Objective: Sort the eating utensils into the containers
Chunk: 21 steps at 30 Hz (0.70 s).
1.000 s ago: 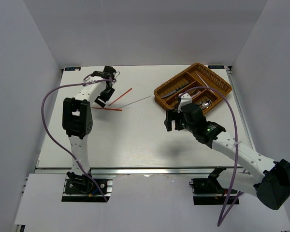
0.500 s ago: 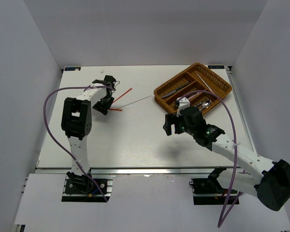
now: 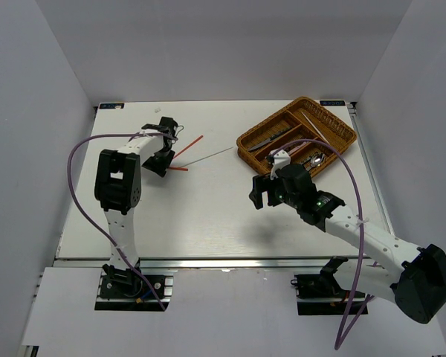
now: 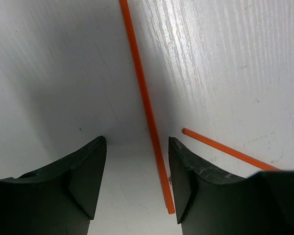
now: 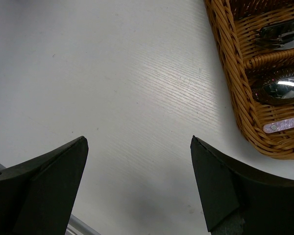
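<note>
My left gripper [image 3: 158,165] is open and low over the table. In the left wrist view [image 4: 136,142] one red-orange chopstick [image 4: 146,103] lies between its fingers, close to the right one, untouched. A second red-orange chopstick [image 4: 230,152] lies just right of that finger. In the top view both red chopsticks [image 3: 189,146] [image 3: 180,169] and a pale chopstick [image 3: 208,156] lie on the table. My right gripper [image 3: 259,193] is open and empty [image 5: 138,142], just in front of the brown wicker tray [image 3: 334,117]. The tray [image 5: 232,83] holds spoons [image 5: 279,88] and a pink-handled piece [image 5: 284,125].
The tray stands at the back right, near the table's right edge. White walls close in the table on three sides. A purple cable loops beside each arm.
My left gripper has come toward me and down onto the red chopsticks. My right gripper has barely moved.
</note>
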Motion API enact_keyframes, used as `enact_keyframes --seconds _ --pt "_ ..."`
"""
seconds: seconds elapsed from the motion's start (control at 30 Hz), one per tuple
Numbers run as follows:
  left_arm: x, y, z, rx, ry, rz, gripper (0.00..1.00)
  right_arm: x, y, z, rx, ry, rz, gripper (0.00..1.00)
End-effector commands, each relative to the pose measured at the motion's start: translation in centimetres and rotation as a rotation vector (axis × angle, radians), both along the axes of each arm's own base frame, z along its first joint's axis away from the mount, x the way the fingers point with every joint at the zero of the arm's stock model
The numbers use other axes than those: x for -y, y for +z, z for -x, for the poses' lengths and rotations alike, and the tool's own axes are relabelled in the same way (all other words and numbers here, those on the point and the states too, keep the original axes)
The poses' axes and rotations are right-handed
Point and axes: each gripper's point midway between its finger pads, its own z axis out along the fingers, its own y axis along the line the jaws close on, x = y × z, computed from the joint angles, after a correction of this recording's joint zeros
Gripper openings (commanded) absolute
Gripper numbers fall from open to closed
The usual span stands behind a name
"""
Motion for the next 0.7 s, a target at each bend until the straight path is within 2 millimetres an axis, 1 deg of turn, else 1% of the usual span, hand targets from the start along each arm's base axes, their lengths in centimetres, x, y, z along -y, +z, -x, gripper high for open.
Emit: enact_keyframes --seconds 0.0,0.03,0.07,0.1,0.2,0.23,0.3,0.33,0.4,0.47,0.5,0.53,0.57,0.63,0.67 --pt "-0.7 0.9 -0.1 -0.026 0.016 -0.027 0.63 -0.6 1.0 -0.4 0.044 0.012 -0.031 0.89" --pt "-0.9 0.5 0.2 -0.054 0.01 -0.041 0.63 -0.6 0.9 -0.4 0.044 0.009 -0.034 0.89" --pt "-0.8 0.7 0.0 -0.046 0.011 -0.037 0.63 -0.6 0.9 -0.3 0.046 0.011 -0.036 0.89" --pt "-0.9 0.3 0.6 -0.085 0.012 -0.044 0.62 -0.6 0.9 -0.3 0.051 0.01 -0.042 0.89" --pt "-0.8 -0.4 0.8 -0.101 0.01 -0.029 0.61 -0.6 1.1 -0.2 0.059 0.009 -0.055 0.89" --pt "-0.7 -0.8 1.0 -0.113 0.011 -0.026 0.57 -0.6 1.1 -0.2 0.063 0.01 -0.06 0.89" --pt "-0.7 -1.3 1.2 -0.13 0.011 -0.012 0.54 -0.5 1.1 -0.1 0.064 0.013 -0.063 0.89" --pt "-0.8 -1.6 1.2 -0.139 0.012 -0.011 0.47 -0.5 1.1 0.0 0.067 0.016 -0.064 0.89" --pt "-0.9 -1.7 1.2 -0.138 0.02 -0.015 0.44 -0.4 1.0 0.0 0.074 0.015 -0.058 0.89" --pt "-0.9 -2.1 1.7 -0.146 0.024 -0.013 0.38 -0.3 1.0 0.1 0.078 0.018 -0.06 0.89" --pt "-0.9 -2.3 1.8 -0.146 0.028 -0.011 0.37 -0.4 1.0 0.1 0.079 0.022 -0.064 0.89" --pt "-1.0 -2.5 2.2 -0.157 0.028 -0.013 0.34 -0.4 1.1 0.1 0.082 0.024 -0.068 0.89" --pt "-1.2 -2.7 2.5 -0.164 0.03 -0.018 0.28 -0.5 1.1 0.2 0.081 0.028 -0.071 0.89" --pt "-1.2 -2.9 2.9 -0.157 0.034 -0.016 0.23 -0.5 1.1 0.2 0.08 0.031 -0.072 0.89" --pt "-1.4 -3.6 4.1 -0.182 0.035 -0.02 0.19 -0.6 1.1 0.3 0.08 0.033 -0.074 0.89"
